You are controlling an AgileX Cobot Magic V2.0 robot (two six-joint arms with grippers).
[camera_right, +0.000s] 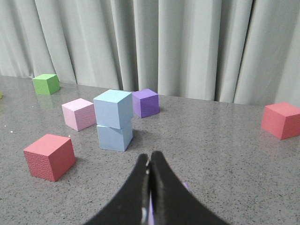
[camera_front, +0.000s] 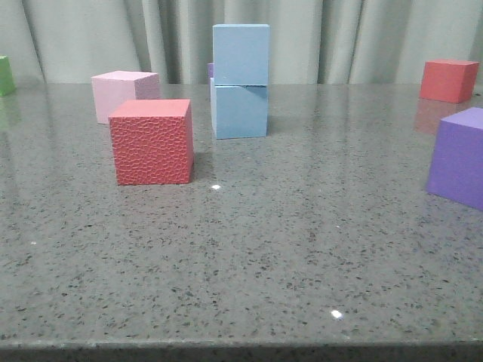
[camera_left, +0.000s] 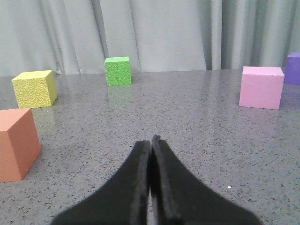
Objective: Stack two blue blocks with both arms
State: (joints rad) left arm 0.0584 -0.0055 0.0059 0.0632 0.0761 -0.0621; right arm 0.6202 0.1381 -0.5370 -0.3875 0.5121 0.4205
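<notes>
Two blue blocks stacked mid-table, both grippers pressed together, holding nothing.

Grey speckled table (camera_front: 249, 256) with curtain (camera_front: 339, 38) behind; no writing readable anywhere. Upper blue block (camera_front: 241, 53) sits on lower blue block (camera_front: 239, 111) (slightly twisted), purple cube (camera_right: 145, 102) just behind, pink cube (camera_front: 124, 94) and textured red cube (camera_front: 152, 141) beside. Front of table open to near edge. Left gripper (camera_left: 151, 140) and right gripper (camera_right: 150, 155): fingers closed, well apart from the stack.

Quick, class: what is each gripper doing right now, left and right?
Left gripper: closed, holding nothing.
Right gripper: closed, holding nothing.
</notes>
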